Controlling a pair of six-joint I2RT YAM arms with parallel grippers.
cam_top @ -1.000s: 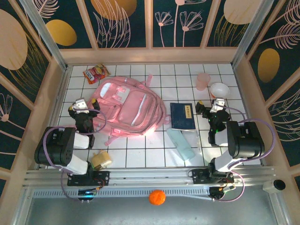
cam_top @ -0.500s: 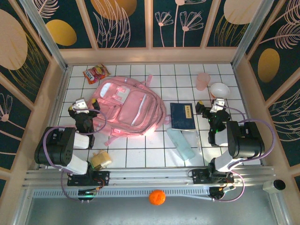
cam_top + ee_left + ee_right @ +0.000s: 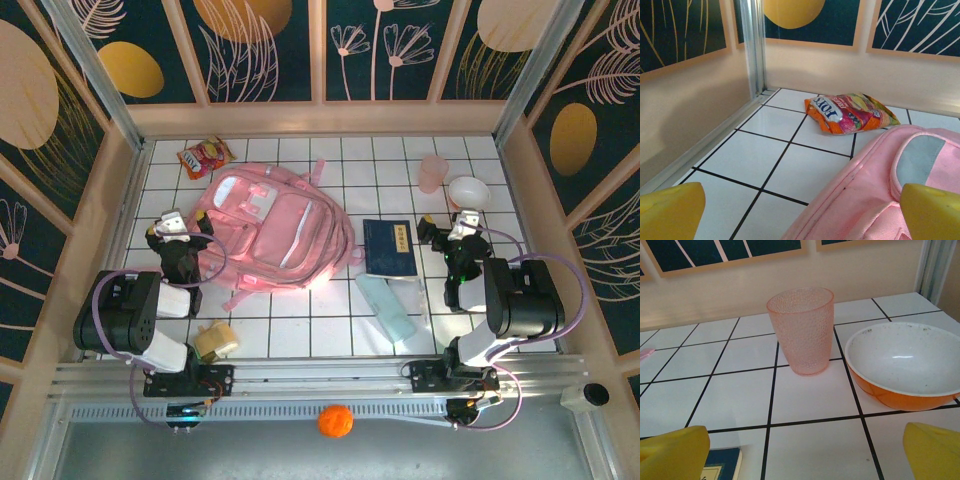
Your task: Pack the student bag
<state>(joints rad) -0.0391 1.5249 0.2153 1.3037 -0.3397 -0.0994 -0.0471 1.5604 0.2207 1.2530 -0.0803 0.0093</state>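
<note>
The student bag point(image 3: 275, 232), a big pale-pink backpack, lies flat on the white tiles left of centre. In the left wrist view its pink edge point(image 3: 865, 190) is at the lower right. My left gripper point(image 3: 178, 230) rests just left of the bag. It is open point(image 3: 800, 220), its yellow fingertips point(image 3: 670, 210) wide apart with nothing between them. My right gripper point(image 3: 458, 230) sits at the right, beside a blue book point(image 3: 390, 248). It too is open point(image 3: 802, 460), with bare tile between its fingertips point(image 3: 935, 452).
A snack packet point(image 3: 205, 155) point(image 3: 850, 112) lies behind the bag. A pink cup point(image 3: 432, 172) point(image 3: 802, 330) and an orange bowl point(image 3: 468, 190) point(image 3: 900, 360) stand at the back right. A pale mint pouch point(image 3: 387, 305) lies below the book. A yellowish lump point(image 3: 215, 340) is near the left base.
</note>
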